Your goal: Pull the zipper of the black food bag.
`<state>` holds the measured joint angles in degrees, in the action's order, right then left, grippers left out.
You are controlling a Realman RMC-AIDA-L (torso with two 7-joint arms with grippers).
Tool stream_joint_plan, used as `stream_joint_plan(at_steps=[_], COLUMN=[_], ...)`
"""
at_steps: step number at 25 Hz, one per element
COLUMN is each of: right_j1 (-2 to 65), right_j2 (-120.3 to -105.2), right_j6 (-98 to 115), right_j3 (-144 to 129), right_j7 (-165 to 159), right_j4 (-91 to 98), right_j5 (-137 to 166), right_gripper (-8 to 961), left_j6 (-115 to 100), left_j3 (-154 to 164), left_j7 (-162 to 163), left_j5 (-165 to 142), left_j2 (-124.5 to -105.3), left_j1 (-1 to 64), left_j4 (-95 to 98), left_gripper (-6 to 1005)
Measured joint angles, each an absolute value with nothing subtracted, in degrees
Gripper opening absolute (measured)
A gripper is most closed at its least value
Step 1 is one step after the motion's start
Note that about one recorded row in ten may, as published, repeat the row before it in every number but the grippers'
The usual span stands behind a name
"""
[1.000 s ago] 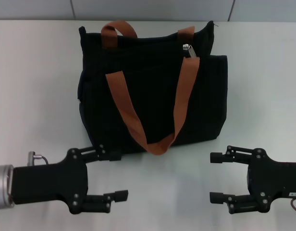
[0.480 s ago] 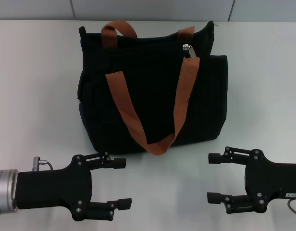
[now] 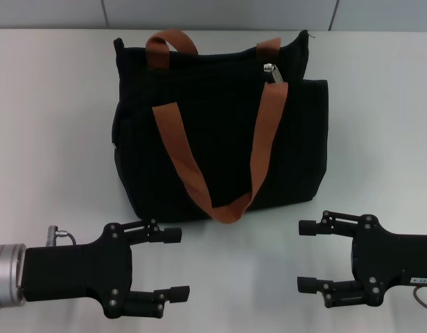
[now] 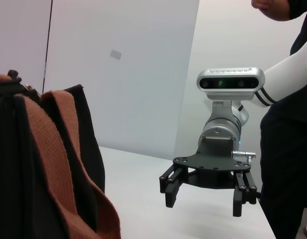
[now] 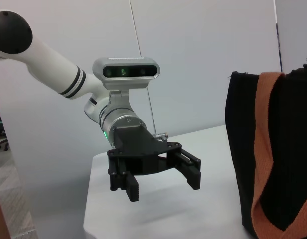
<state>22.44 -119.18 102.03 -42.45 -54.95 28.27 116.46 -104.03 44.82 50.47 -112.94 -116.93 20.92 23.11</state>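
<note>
The black food bag (image 3: 220, 146) stands upright in the middle of the white table, with two orange-brown straps (image 3: 175, 146). The silver zipper pull (image 3: 270, 70) sits on the bag's upper edge, towards its right end. My left gripper (image 3: 175, 263) is open and empty, low over the table in front of the bag's left corner. My right gripper (image 3: 303, 254) is open and empty, in front of the bag's right corner. The left wrist view shows the bag (image 4: 9, 164) and the right gripper (image 4: 203, 204). The right wrist view shows the bag (image 5: 243, 149) and the left gripper (image 5: 162, 186).
The white table (image 3: 54, 139) stretches to both sides of the bag, with a grey wall behind it. A person in dark clothes (image 4: 288, 164) stands beyond the right arm in the left wrist view.
My left gripper has drawn back towards me, away from the bag's front, and shifted slightly right. My right gripper has edged slightly left. The bag has not moved.
</note>
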Motion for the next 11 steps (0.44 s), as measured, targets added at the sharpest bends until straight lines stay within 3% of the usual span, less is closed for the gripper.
stream_joint_plan(at_steps=[11], right_j1=[22.5], right_j2=[-119.18], right_j6=[102.13], right_j3=[-42.54], right_j7=[-55.06], right_j4=[28.31], right_j5=[116.47], right_gripper=[826], left_j6=[-104.02], left_j3=[44.82], left_j7=[50.46], left_j5=[-112.94], left_j2=[-116.8], left_j1=[20.81], left_j4=[23.11], left_gripper=[822])
